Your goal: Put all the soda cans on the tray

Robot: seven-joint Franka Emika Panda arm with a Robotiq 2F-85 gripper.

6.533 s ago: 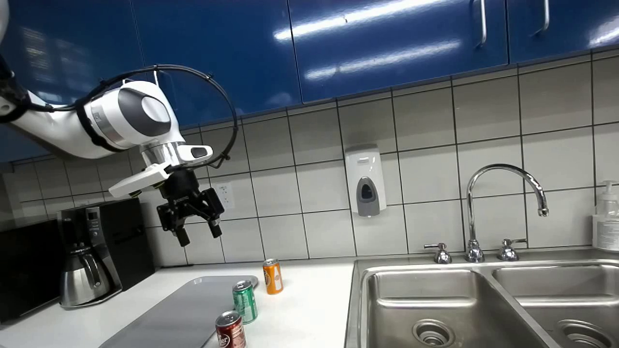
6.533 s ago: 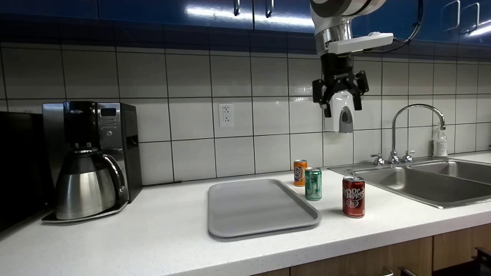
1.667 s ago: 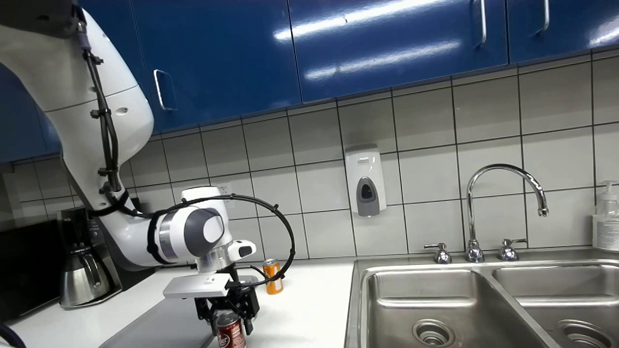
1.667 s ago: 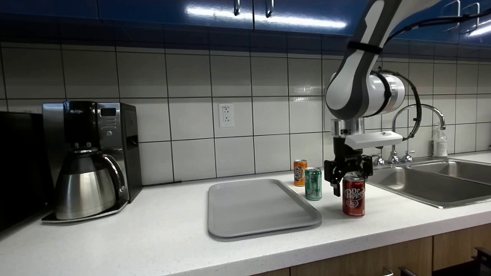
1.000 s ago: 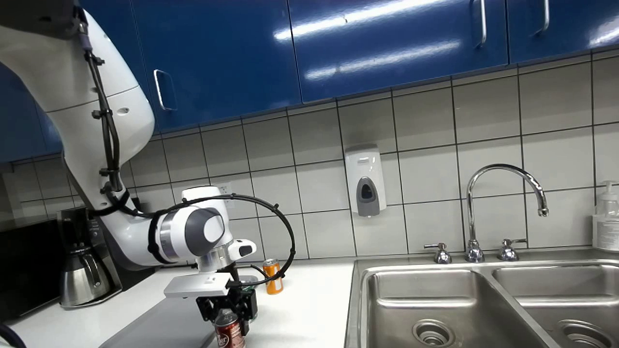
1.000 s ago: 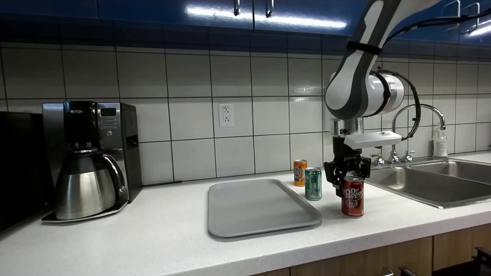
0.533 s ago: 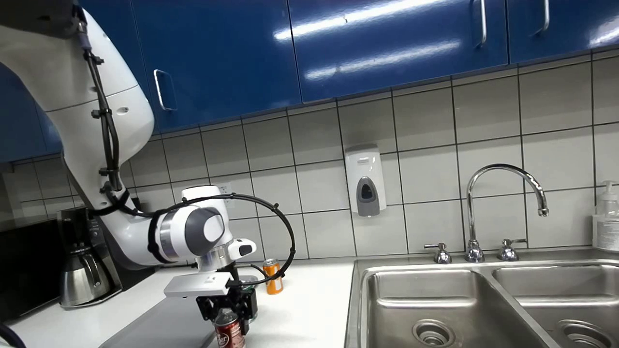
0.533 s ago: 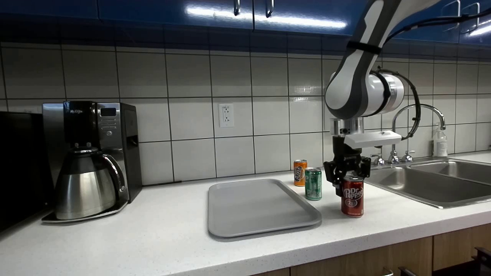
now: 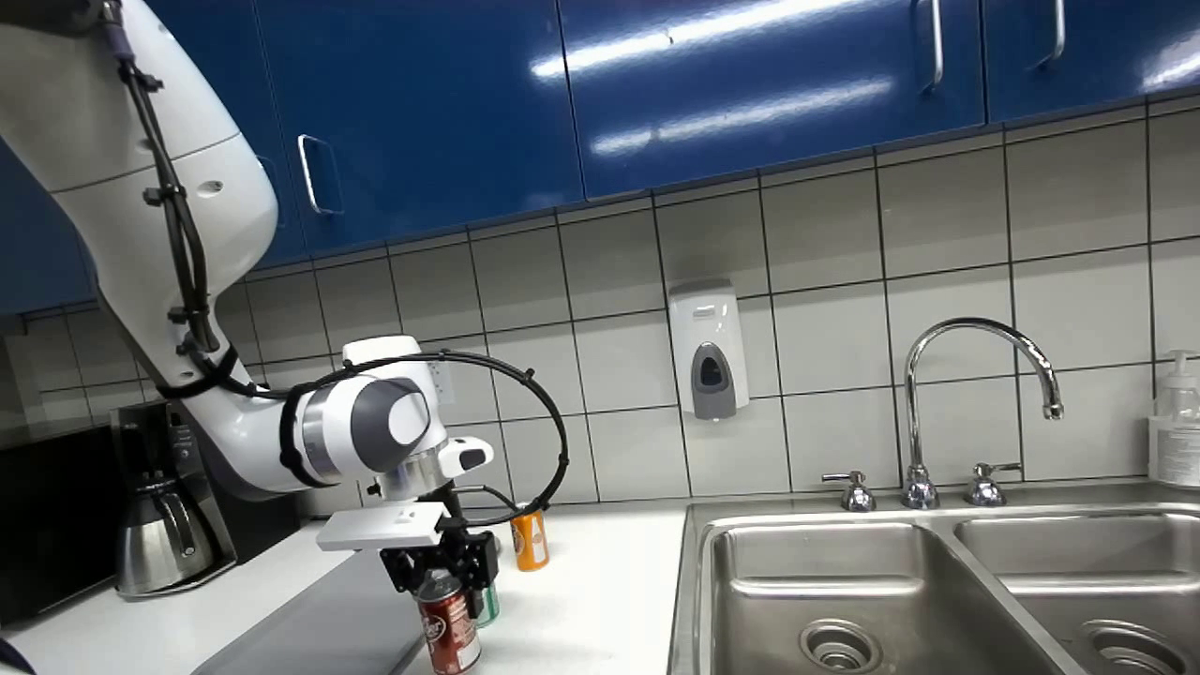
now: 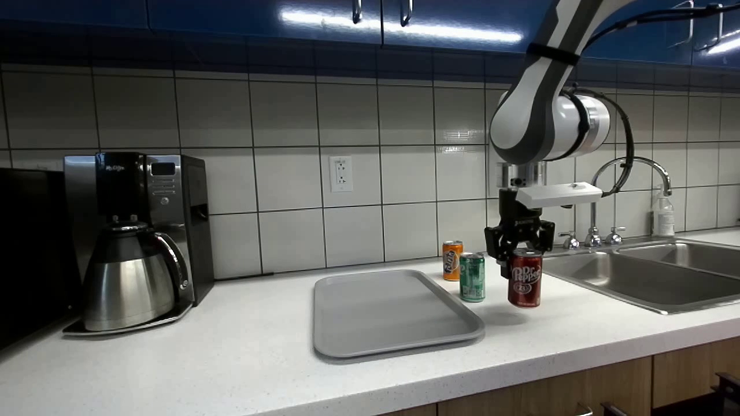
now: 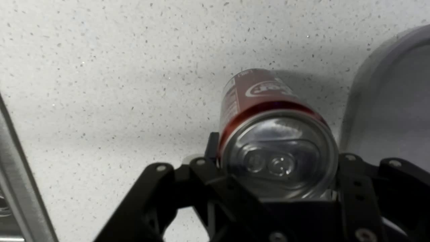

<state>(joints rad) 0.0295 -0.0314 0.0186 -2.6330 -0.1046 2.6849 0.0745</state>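
red can, near upright, held by the gripper; fingers clamped on its upper part, one to each side, the silver lid showing between them in the wrist view. in an exterior view its dr pepper lettering reads clearly, and its base hangs clear of the counter, a soft shadow on the white surface below. tray lying flat on the counter, grey; in the wrist view its rounded corner sits near the can, a strip of speckled counter between. green can upright on the counter, just beside the tray's long edge. orange can upright too, farther back, near the tiled wall. all three cans off the tray. sink on the other side of the cans, steel, two basins, with a curved faucet behind. well apart, past the tray, a coffee maker with its steel pot. soap dispenser fixed to the tiles; blue cabinets overhead, white glare streaked across the doors.
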